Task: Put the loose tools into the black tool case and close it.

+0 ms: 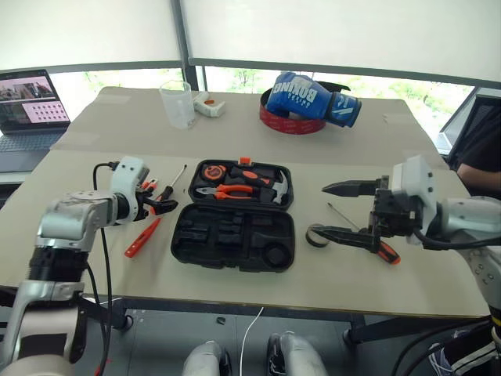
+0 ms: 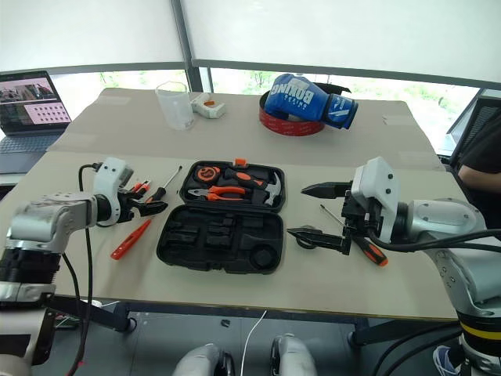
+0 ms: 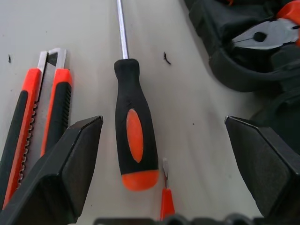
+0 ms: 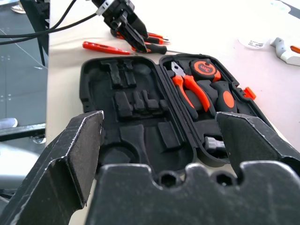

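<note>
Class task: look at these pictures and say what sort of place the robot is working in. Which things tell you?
Probably an office or lab test space: beige tables by wide windows with blinds, an open laptop, and an open tool case laid out for the exercise.

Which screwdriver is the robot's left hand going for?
Find the open black tool case mid-table. Beside its left edge, under the left gripper, lie several tools. It is the screwdriver with the fat black-and-orange handle and long shaft, next to the flat utility knife.
</note>
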{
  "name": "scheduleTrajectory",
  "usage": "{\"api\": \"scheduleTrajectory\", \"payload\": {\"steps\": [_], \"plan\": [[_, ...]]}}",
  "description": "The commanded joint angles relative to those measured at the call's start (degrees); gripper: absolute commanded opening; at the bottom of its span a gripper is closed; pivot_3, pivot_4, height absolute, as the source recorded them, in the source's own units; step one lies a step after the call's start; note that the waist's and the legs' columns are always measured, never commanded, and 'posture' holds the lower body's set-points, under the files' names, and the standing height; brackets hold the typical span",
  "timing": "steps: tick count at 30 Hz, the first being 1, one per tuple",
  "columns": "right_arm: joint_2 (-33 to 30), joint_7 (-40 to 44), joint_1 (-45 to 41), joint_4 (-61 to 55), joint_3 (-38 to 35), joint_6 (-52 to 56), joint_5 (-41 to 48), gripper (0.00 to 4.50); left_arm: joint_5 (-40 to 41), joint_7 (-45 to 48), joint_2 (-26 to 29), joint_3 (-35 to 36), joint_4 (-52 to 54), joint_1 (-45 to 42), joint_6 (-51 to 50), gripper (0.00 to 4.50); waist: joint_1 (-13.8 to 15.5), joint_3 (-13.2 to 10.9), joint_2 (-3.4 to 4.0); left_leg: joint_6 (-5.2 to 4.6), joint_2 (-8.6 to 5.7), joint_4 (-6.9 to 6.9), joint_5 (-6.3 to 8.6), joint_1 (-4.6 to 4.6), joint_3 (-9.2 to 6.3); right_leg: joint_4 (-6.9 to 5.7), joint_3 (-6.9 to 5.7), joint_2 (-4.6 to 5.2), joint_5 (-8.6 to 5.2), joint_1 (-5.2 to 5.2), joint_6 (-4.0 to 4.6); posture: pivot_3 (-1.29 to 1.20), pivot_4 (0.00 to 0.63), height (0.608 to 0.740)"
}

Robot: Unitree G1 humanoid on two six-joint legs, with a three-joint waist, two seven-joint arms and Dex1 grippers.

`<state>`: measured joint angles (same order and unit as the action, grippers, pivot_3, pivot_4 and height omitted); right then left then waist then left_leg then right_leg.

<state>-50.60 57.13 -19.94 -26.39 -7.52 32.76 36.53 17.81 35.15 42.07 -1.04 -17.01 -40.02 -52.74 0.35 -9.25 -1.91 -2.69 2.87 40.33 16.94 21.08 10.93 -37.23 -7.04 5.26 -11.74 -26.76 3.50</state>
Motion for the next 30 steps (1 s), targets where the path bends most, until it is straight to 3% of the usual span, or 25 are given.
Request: {"api": "scheduleTrajectory", "payload": {"steps": [1, 8, 13, 18, 25, 30], "plan": [[0.8, -0.1, -1.6, -0.5, 0.4, -2.1, -0.9, 4.50, -2.6, -0.8, -1.3, -0.3, -3.6, -3.0, 2.9, 3.39, 0.1, 0.0, 0.00, -0.01, 0.00, 0.04, -0.01, 0.03, 0.00, 0.01, -0.01, 0.00, 0.00, 0.00, 0.00, 0.00, 0.150, 0.714], [2.1, -0.4, -1.6, -0.7, 1.9, -2.8, -2.0, 4.50, -4.0, -0.2, -4.9, -0.9, -8.9, -5.5, 2.6, 0.81, 0.3, 0.0, -0.01, -0.03, -0.02, 0.11, -0.01, 0.05, -0.03, -0.01, -0.01, 0.05, 0.00, 0.01, -0.01, 0.00, 0.150, 0.714], [2.4, -0.6, -1.9, -0.8, 2.1, -2.6, -2.5, 4.50, -5.4, -0.8, -4.8, 0.5, -11.9, -6.7, 3.8, 0.78, 0.3, 0.0, -0.01, -0.04, -0.03, 0.16, -0.02, -0.02, -0.05, -0.04, -0.03, 0.07, 0.00, 0.10, -0.01, 0.00, 0.150, 0.714], [1.7, -0.2, -0.7, -0.8, 1.8, -2.2, -2.8, 4.50, -2.6, 4.4, -3.2, 4.2, -7.5, -10.1, 10.8, 0.78, 0.0, -0.1, -0.14, -0.04, 0.01, 0.40, -0.01, 0.06, -0.13, -0.24, -0.03, 0.09, -0.01, 0.05, -0.01, 0.00, 0.150, 0.714], [0.4, 0.4, 1.6, -1.2, 2.0, -1.4, -3.0, 4.50, -1.8, 32.7, 4.5, -1.8, 0.8, -7.9, 31.0, 0.78, -0.2, -0.2, -0.27, -0.03, -0.02, 0.42, -0.01, 0.14, -0.11, -0.38, -0.04, 0.15, -0.02, -0.09, 0.03, 0.00, 0.150, 0.714], [0.9, -1.0, 1.8, -1.4, 2.4, -1.7, -4.1, 4.50, -7.3, 45.4, 5.5, -9.4, -1.9, -8.5, 44.6, 0.78, 0.1, -0.2, -0.26, -0.03, -0.03, 0.50, -0.01, 0.13, -0.10, -0.41, -0.04, 0.15, -0.03, -0.09, 0.02, 0.00, 0.150, 0.714]]}}
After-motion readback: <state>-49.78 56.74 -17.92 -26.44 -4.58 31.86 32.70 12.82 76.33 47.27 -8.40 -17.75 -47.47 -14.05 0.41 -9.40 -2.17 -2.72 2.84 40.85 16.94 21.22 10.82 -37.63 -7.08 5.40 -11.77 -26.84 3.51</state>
